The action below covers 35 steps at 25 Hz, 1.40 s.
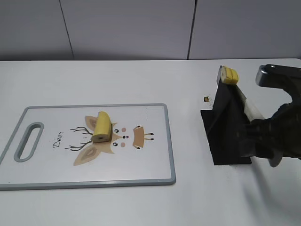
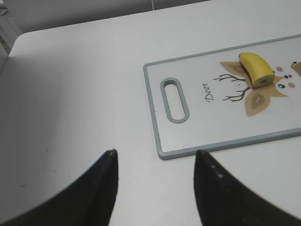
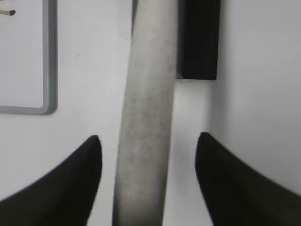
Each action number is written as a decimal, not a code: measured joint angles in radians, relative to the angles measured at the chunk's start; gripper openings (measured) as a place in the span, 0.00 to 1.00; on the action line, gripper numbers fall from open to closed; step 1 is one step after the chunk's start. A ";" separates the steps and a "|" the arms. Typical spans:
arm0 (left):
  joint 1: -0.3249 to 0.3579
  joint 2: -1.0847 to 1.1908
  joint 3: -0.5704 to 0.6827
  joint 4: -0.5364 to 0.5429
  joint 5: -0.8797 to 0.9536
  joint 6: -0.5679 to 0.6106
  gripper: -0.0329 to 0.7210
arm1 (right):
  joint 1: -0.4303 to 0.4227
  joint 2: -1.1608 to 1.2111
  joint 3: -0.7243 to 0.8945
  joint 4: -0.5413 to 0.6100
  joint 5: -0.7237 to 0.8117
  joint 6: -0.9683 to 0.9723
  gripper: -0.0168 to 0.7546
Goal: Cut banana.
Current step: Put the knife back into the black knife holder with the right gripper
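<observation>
The banana, a short yellow piece with pale cut ends, lies on the white cutting board over its deer print; it also shows in the left wrist view. A knife with a yellow banana piece on its end and a pale grey handle leans in a black stand. My right gripper is open, its jaws either side of the grey handle, not closed on it. My left gripper is open and empty above the bare table, near the board's handle-slot corner.
The board's grey-rimmed handle slot is at its left end. A small brown speck lies on the table left of the stand. The stand's black base shows ahead of the right jaws, beside the board's corner.
</observation>
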 joint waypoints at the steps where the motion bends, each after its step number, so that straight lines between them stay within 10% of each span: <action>1: 0.000 0.000 0.000 0.000 0.000 0.000 0.71 | 0.000 0.000 0.000 0.008 -0.002 -0.007 0.64; 8: 0.000 0.000 0.000 0.000 0.000 0.000 0.71 | 0.000 -0.024 0.000 0.025 0.013 -0.018 0.86; 35: 0.000 0.000 0.000 0.000 0.000 0.000 0.70 | 0.000 -1.039 0.095 -0.079 0.537 -0.363 0.76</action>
